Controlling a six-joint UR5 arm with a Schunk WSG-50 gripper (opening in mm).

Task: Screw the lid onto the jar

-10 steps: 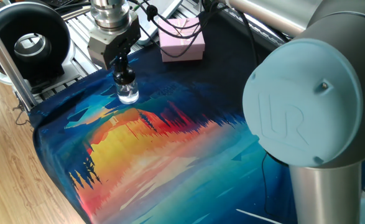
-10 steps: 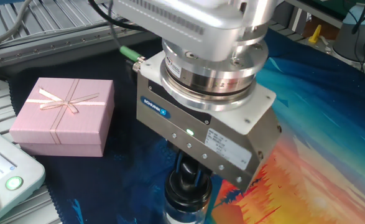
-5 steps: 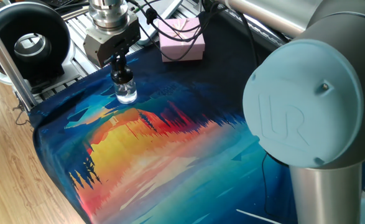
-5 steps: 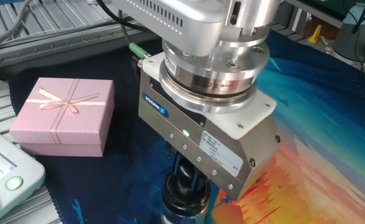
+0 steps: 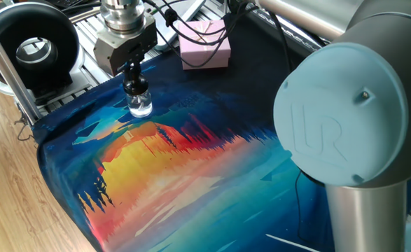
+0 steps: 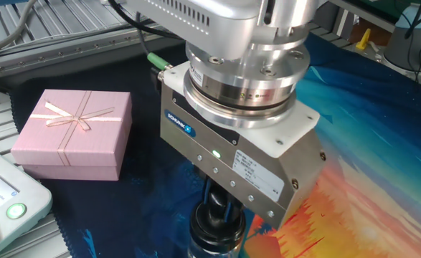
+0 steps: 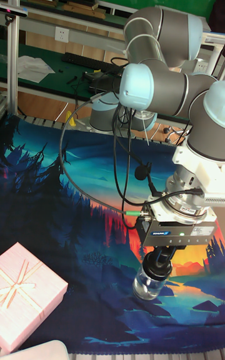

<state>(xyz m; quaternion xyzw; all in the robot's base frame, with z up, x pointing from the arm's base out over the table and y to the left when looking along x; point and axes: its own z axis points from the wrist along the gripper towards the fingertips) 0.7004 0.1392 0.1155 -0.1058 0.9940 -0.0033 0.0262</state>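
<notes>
The jar point(image 5: 141, 106), small and of clear glass, stands upright on the painted cloth near its far left corner. The black lid point(image 5: 136, 87) sits on the jar's neck, and my gripper point(image 5: 134, 79) comes straight down from above, shut on it. In the other fixed view the gripper's body fills the middle, and the lid point(image 6: 216, 223) shows just below its fingers point(image 6: 217, 202). The tall fixed view shows the jar point(image 7: 148, 285) under the lid point(image 7: 156, 267), with the gripper point(image 7: 160, 257) closed around the lid.
A pink gift box point(image 5: 205, 45) with a ribbon lies on the dark cloth behind the jar, also seen as the pink gift box point(image 6: 74, 133) left of the gripper. A black round device point(image 5: 31, 47) stands at the far left. The arm's blue-capped joint point(image 5: 338, 126) fills the right.
The gripper's body has turned slightly about its vertical axis while staying shut on the lid. The jar has stayed in nearly the same spot.
</notes>
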